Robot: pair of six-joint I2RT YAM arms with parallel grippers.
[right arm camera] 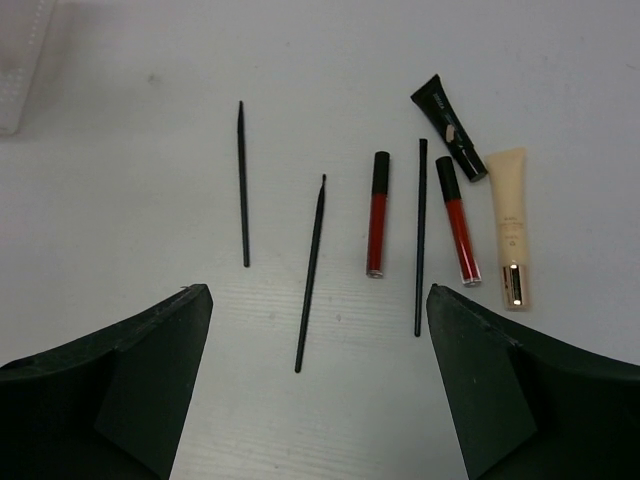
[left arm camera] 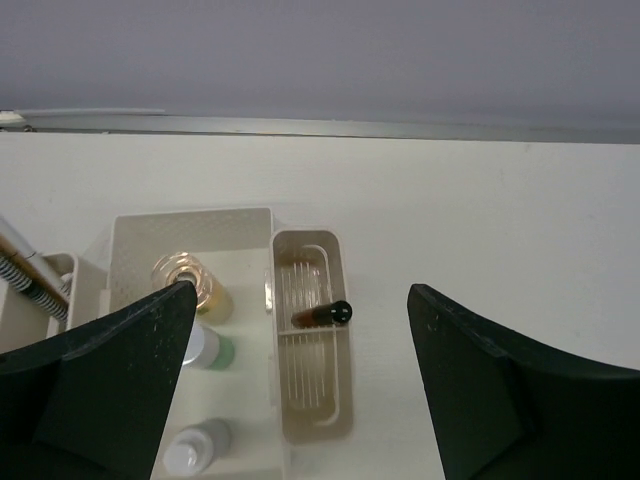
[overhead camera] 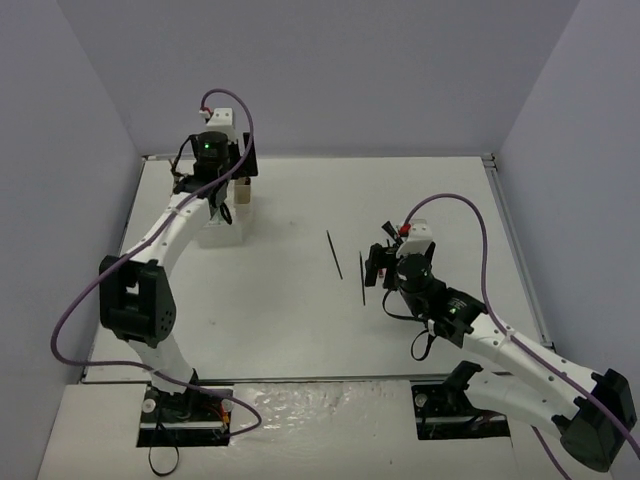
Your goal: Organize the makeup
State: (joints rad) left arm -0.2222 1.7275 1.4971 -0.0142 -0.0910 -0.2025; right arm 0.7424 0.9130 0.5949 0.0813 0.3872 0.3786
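Most of the makeup is loose on the desk (overhead camera: 280, 320) in front of the right gripper (right arm camera: 318, 290), which hangs released, jaws wide with nothing between them. In the right wrist view nearly everything lies flat with its long axis running away from the camera. There's a thin black pencil (right arm camera: 242, 185) on the left, then a second black pencil (right arm camera: 310, 275) with its far tip leaning right. Next come a red gloss tube (right arm camera: 377, 215), a third black pencil (right arm camera: 420, 240) and a second red gloss tube (right arm camera: 457, 222), both glosses with black caps at the far end. The tan tube (right arm camera: 510, 228) sits rightmost, shiny cap toward the camera; its print is too small to read. A black tube (right arm camera: 448, 127) lies diagonally beyond it, label unreadable too.

The left gripper (left arm camera: 300, 291) is released as well, over the box (left arm camera: 135, 250) at the desk's far left. Inside, the amber bottle (left arm camera: 185, 280), green bottle (left arm camera: 212, 349) and grey bottle (left arm camera: 195, 445) stand upright in a row in the big compartment. A dark tube (left arm camera: 322, 314) lies crosswise in the narrow beige tray (left arm camera: 312, 400), black end pointing right. A striped-handled brush (left arm camera: 30, 275) sticks out of a compartment on the left.
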